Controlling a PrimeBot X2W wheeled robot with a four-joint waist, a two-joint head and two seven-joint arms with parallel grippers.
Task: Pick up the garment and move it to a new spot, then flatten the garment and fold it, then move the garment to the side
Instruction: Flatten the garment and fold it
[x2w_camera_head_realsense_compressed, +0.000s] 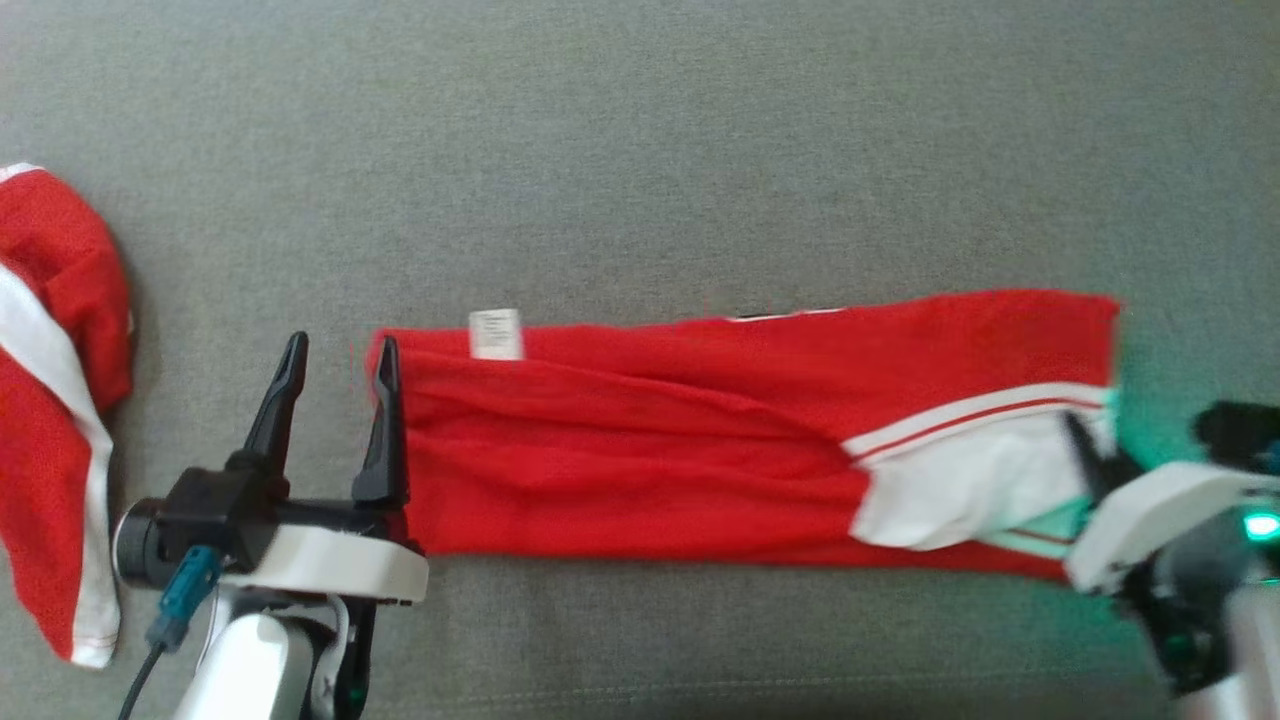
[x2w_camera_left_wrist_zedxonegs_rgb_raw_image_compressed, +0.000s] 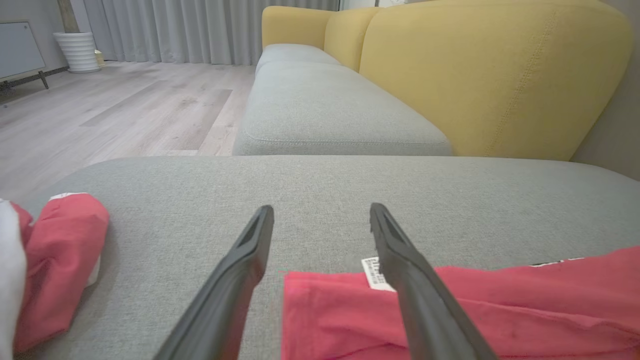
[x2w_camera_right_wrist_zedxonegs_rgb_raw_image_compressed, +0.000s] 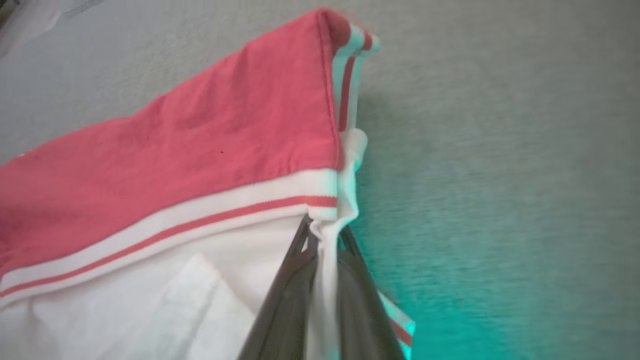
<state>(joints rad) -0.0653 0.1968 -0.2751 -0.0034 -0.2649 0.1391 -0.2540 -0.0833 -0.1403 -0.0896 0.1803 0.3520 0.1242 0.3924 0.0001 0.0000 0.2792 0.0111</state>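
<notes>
Garment (x2w_camera_head_realsense_compressed: 650, 450) lies in a long band. Right gripper (x2w_camera_right_wrist_zedxonegs_rgb_raw_image_compressed: 324, 229) pinches its three-o'clock hem, likely for folding; left gripper (x2w_camera_head_realsense_compressed: 340, 348) gapes at nine o'clock.

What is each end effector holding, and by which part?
Right end effector is shut on the red garment, pinching the white fabric at its right end. Left end effector is open, holding nothing, at the garment's left edge.

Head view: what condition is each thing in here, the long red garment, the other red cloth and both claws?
garment: lying long and flat on the grey cushion, right end pinched.
right gripper: shut on the garment's white edge.
left gripper: open, at the garment's left end.
other red cloth: crumpled, untouched.
</notes>
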